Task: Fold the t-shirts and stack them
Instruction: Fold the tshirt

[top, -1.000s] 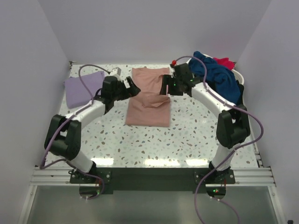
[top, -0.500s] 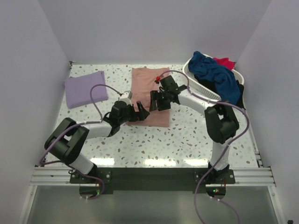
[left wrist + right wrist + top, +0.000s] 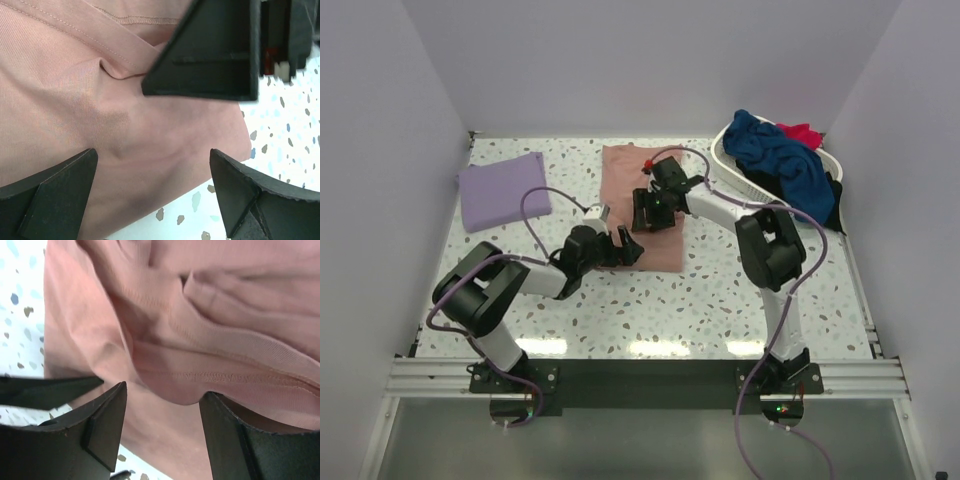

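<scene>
The dusty-pink t-shirt (image 3: pixel 628 170) lies part folded in the middle of the table. My left gripper (image 3: pixel 629 250) is open at the shirt's near left edge. In the left wrist view the cloth (image 3: pixel 75 90) fills the gap between the jaws (image 3: pixel 152 167). My right gripper (image 3: pixel 643 214) is part shut, low over the shirt's middle. In the right wrist view a hemmed fold (image 3: pixel 240 305) droops between its jaws (image 3: pixel 164 395). The two grippers are close together. The lavender t-shirt (image 3: pixel 501 190) lies folded at the far left.
A white slatted basket (image 3: pixel 724 150) stands at the far right, holding a navy shirt (image 3: pixel 775 155), a red one (image 3: pixel 802 132) and a black one (image 3: pixel 835 197). Speckled table (image 3: pixel 720 290) shows in front of the pink shirt. Walls close in on three sides.
Both grippers have come from the shirt's middle toward its near half and dropped low onto it, closer together. The near layer of the pink shirt now lies flat.
</scene>
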### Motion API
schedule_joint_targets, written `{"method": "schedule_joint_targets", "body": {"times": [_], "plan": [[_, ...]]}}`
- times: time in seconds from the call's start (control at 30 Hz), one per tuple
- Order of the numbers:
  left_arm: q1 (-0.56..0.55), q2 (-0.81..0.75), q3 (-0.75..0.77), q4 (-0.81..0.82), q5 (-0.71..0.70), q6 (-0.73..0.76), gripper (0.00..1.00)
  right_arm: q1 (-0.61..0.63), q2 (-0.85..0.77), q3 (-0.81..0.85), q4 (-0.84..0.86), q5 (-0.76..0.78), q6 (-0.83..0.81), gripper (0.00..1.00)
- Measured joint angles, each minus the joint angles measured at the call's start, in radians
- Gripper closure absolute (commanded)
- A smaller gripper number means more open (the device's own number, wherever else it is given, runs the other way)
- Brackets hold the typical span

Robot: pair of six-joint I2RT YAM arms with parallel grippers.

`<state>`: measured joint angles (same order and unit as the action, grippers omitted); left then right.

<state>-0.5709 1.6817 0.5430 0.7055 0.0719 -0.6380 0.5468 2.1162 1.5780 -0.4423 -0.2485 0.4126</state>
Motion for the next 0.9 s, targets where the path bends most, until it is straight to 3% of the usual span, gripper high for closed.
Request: {"method": "schedule_joint_targets", "body": {"times": [0.27, 0.5, 0.63, 0.9], "plan": [[-0.007, -0.048, -0.074, 0.034, -0.028, 0.023, 0.0, -0.003, 0.142, 0.253, -0.039, 0.125, 0.002, 0.37], [-0.022, -0.098, -0.118, 0.025, -0.044, 0.024, 0.0, -0.022, 0.131, 0.323, -0.044, 0.235, 0.002, 0.35], [-0.065, -0.131, -0.11, -0.042, -0.063, 0.031, 0.0, -0.027, 0.035, 0.229, -0.027, 0.254, -0.002, 0.32], [-0.137, -0.306, -0.001, -0.277, -0.14, 0.04, 0.0, -0.024, -0.325, -0.115, -0.008, 0.235, -0.014, 0.29]]}}
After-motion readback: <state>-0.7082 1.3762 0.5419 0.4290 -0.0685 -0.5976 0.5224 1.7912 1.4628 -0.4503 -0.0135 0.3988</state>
